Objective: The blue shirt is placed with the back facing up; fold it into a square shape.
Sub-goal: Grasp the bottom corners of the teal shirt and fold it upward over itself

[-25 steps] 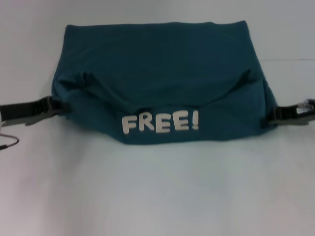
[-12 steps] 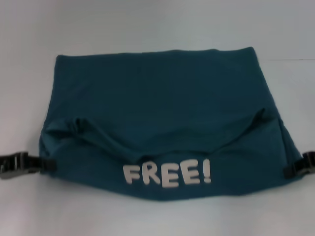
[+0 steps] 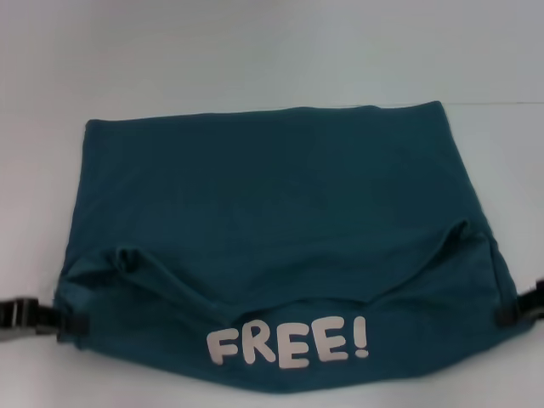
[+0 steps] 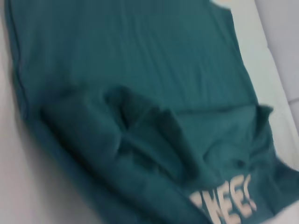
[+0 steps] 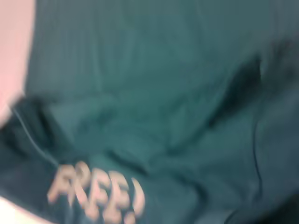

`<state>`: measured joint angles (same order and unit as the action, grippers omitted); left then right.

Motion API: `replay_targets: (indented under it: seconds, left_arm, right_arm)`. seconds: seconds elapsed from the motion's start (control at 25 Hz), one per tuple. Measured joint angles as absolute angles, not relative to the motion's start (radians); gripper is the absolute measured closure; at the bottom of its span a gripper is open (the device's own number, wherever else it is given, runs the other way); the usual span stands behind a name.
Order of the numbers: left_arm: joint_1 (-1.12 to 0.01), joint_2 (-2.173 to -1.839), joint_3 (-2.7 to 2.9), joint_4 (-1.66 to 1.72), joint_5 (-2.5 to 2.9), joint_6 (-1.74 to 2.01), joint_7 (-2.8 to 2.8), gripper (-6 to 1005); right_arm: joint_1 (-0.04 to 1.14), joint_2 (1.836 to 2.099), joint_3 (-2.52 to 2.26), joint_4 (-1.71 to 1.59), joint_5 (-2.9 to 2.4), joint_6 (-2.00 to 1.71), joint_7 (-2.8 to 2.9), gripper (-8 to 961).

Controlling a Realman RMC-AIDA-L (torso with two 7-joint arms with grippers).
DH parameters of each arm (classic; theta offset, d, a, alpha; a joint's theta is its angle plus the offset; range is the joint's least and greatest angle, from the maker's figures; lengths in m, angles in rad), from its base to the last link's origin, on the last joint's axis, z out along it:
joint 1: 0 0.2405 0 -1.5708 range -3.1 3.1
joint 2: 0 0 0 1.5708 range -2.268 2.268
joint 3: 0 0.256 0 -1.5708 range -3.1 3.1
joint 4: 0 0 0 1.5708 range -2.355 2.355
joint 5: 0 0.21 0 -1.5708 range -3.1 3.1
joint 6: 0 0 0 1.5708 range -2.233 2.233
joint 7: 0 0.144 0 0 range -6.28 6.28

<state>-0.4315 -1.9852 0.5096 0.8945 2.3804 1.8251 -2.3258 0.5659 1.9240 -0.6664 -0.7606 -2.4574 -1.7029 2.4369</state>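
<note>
- The blue shirt (image 3: 272,229) lay on the white table (image 3: 255,51), its near edge turned over so the "FREE!" lettering (image 3: 289,342) faced up.
- The left gripper (image 3: 59,321) and the right gripper (image 3: 508,310) each pinched a near corner, judged to be carrying the fold evenly across.

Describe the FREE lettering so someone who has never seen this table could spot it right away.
A pale table carries one big dark teal blue shirt. Follow the cloth to its near edge, where a flap is turned over. The "FREE!" lettering sits there, chunky and cream: the only print on otherwise plain fabric.
</note>
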Motion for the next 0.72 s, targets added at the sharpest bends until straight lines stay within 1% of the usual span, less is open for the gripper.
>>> replay_targets:
  seconds: [0.24,0.44,0.52,0.64,0.72]
  left_arm:
    - [-0.537,-1.954,0.475,0.848,2.378,1.704,-2.406,950]
    - [-0.631,-1.943,0.482,0.781,2.384,1.517,-2.492,950]
    - [-0.659,-1.943,0.483,0.762,2.382,1.438,-2.52,950]
    - [-0.702,-1.945,0.487,0.734,2.38,1.333,-2.531,950]
    - [-0.736,-1.955,0.506,0.699,2.383,1.196,-2.526,950]
  right_arm:
    - [0.621,1.925,-0.536,-0.755,-2.375,-1.612,2.436,911]
    - [0.669,1.943,-0.54,-0.734,-2.34,-1.442,2.437,912]
    - [0.689,1.957,-0.544,-0.722,-2.339,-1.339,2.422,911]
    - [0.713,1.988,-0.548,-0.71,-2.332,-1.166,2.374,911]
    - [0.746,2.01,-0.572,-0.685,-2.329,-1.007,2.347,911]
